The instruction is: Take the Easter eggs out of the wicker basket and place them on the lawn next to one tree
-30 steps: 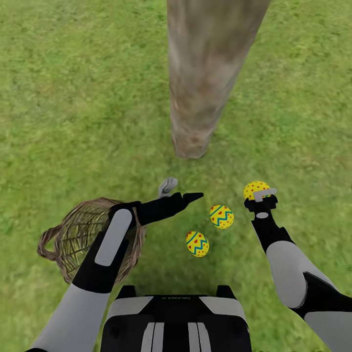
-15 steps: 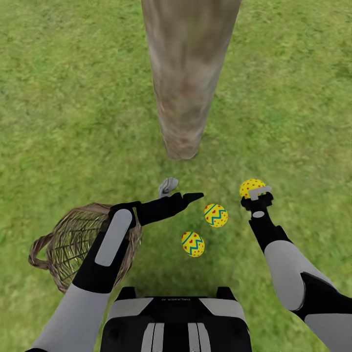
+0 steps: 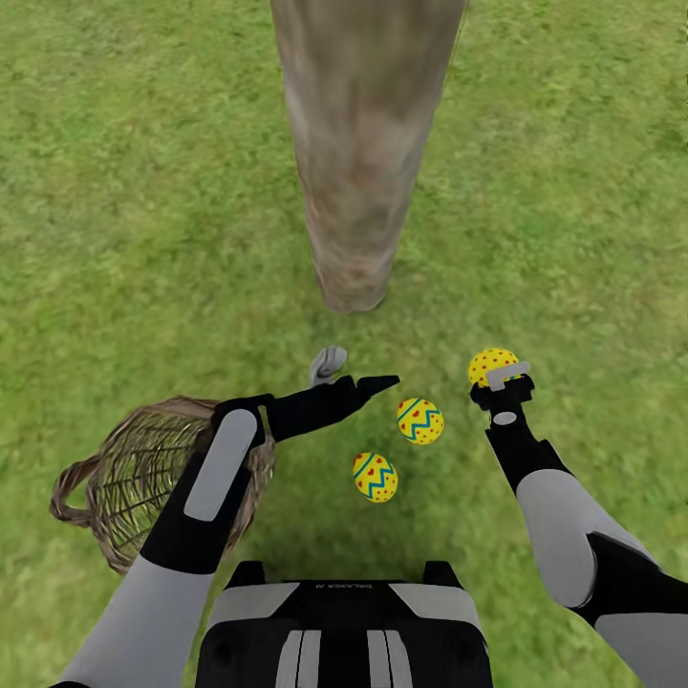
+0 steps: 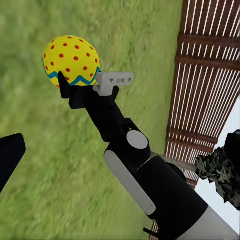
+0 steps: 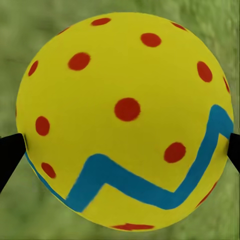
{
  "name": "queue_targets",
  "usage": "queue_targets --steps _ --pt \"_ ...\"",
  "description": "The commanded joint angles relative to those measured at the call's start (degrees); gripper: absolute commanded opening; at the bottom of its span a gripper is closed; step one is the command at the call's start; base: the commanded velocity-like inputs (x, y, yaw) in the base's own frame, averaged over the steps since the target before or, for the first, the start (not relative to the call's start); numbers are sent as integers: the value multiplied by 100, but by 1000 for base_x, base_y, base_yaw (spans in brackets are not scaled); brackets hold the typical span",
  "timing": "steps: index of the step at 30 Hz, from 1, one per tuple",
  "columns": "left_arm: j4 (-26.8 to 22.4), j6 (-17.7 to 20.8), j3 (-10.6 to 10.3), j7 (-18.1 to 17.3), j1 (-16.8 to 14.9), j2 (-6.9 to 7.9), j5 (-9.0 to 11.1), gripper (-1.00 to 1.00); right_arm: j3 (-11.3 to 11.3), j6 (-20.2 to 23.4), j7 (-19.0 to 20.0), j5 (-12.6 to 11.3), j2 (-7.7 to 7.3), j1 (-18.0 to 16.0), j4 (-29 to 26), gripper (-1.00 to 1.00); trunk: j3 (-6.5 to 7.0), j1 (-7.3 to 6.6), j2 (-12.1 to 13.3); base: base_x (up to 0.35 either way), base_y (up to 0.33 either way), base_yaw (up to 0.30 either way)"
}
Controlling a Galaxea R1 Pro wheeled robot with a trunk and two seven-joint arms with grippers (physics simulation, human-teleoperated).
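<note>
Two Easter eggs (image 3: 419, 420) (image 3: 375, 477) lie on the lawn (image 3: 143, 239) near the tree (image 3: 358, 162); the dotted egg (image 3: 493, 367) is clasped in the right hand (image 3: 502, 382) just beside them. Left hand (image 3: 349, 375) hangs released above the grass, the wicker basket (image 3: 124, 473) beneath its arm.

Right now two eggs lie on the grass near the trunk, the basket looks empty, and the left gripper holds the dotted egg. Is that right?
Not quite: the right gripper holds the dotted egg, not the left gripper, which is open and empty. The head view shows this, and the right wrist view shows the egg between the fingers. The two other eggs do lie near the tree trunk, and the wicker basket looks empty.
</note>
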Motion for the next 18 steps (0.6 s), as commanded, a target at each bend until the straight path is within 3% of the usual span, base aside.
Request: queue_targets --steps 1,5,12,18 --pt "-2 23 4 6 -2 -3 7 100 -28 -12 -19 57 2 -4 7 -100 -2 0 -2 0 -289 0" --pt "-2 23 4 2 -2 -4 7 100 -28 -11 -19 57 2 -4 7 -100 -2 0 -2 0 -312 0" --pt "-2 23 5 -5 -2 -4 7 100 -28 -11 -23 57 6 -4 7 -100 -2 0 -2 0 -40 0" --pt "-3 21 6 -5 -2 -7 12 100 -28 -11 -28 57 11 -4 8 -100 -2 0 -2 53 -234 235"
